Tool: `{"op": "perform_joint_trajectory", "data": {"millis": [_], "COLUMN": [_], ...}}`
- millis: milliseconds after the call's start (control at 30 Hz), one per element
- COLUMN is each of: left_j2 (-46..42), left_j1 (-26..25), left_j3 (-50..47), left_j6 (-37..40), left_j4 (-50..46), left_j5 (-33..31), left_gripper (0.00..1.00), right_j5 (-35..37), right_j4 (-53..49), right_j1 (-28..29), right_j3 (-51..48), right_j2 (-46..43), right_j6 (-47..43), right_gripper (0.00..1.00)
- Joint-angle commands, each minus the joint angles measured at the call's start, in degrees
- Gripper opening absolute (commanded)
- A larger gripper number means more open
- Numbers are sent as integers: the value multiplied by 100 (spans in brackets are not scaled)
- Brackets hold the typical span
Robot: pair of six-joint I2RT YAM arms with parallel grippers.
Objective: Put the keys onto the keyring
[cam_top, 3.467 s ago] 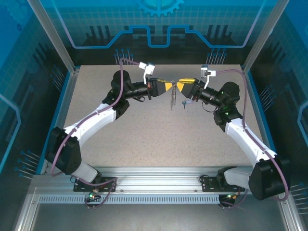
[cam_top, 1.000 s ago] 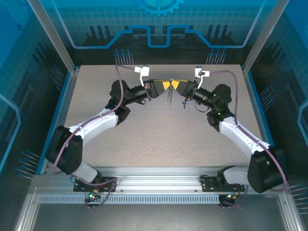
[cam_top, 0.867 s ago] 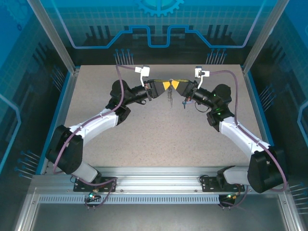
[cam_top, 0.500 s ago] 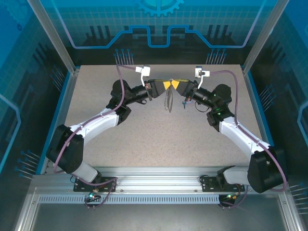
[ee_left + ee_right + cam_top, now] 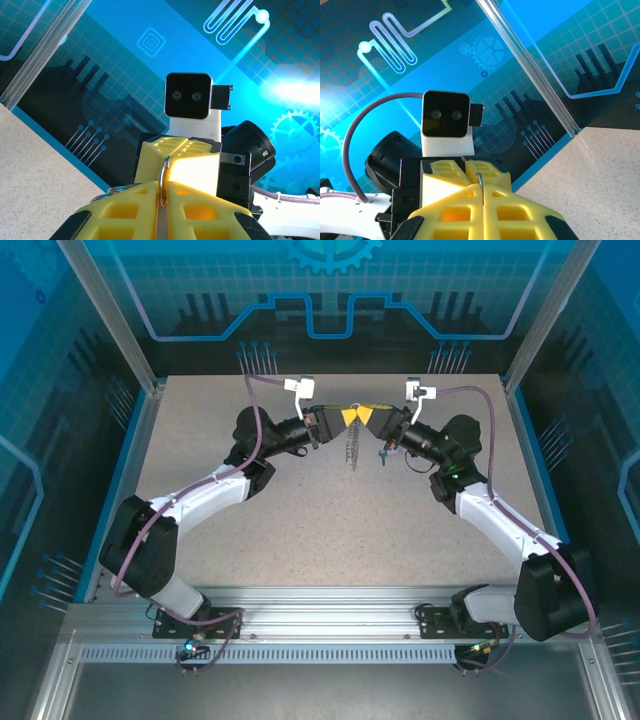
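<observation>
Above the speckled counter, the keyring is pinched by right fingers; if tugged unevenly, it could be dropped.

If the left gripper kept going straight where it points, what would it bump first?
Probably the right gripper: it sits right ahead, nearly tip to tip, with only the keyring between them.

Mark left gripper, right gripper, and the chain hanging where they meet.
left gripper (image 5: 347,418), top view, tips of its yellow fingers.
right gripper (image 5: 366,417), top view, tips of its yellow fingers.
keyring chain (image 5: 351,448), top view, middle of the hanging length.
</observation>
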Motion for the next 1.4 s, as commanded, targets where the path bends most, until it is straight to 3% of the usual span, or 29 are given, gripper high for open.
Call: {"op": "perform_joint_trajectory", "data": {"millis": [0,300,500,600,733,800,1033,1233,1367], "left_j2": [9,23,16,-67,-246,-330,-674,-972,-1141], "left_j1": [-66,-80,-97,-89,-73,-55,-25,-1,51], "left_j3": [97,82,51,0,-130,-183,-296,-377,-615], "left_j6": [0,-11,8,178,607,823,1735,2245,2234], "left_j4": [496,566,595,355,-215,-557,-1892,-2736,-2673], "left_j5": [-138,-130,-86,-51,-60,-77,-389,-642,-727], "left_gripper": [15,0,0,0,0,0,0,0,0], "right_j5": [63,80,164,365,558,550,880,1923,2464], "right_j4": [227,227,64,-389,-1596,-2353,-4919,-6103,-6708], "right_j1": [79,72,34,-231,-677,-847,-1120,-1145,-1128], "right_j3": [10,-1,25,-3,62,379,1270,2126,3030], "right_j2": [-30,-28,-39,-208,-416,-370,615,2045,3300], "right_j6": [15,14,22,56,-73,-263,-1021,-1531,-1751], "right_gripper": [0,0,2,37,61,66,70,68,62]}}
